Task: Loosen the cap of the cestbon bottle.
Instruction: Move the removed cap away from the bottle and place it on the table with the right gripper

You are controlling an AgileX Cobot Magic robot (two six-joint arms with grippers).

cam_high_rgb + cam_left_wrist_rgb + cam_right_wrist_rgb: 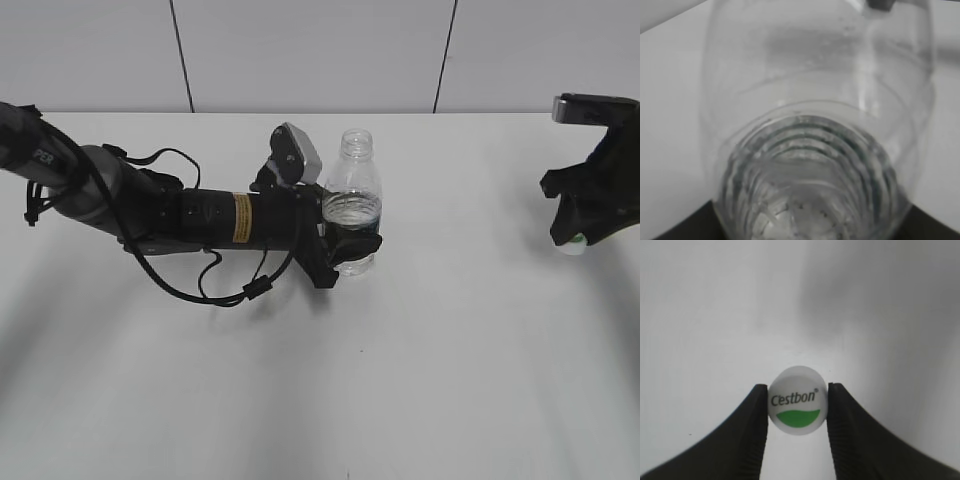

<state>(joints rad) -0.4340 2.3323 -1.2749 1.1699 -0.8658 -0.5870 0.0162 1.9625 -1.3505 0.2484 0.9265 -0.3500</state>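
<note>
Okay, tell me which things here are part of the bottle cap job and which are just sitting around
Part of the job:
- small clear plastic bottle, uncapped, held by the left gripper
- small round white cap with green mark, between the right gripper fingers

Just there:
- white table
- nothing else visible

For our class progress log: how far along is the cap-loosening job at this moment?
Done: the cap is off; the cestbon bottle stands open-necked. In hand: the left gripper clamps the bottle, the right gripper pinches the cap, far to the right. Left: apparently only setting things down.
</note>
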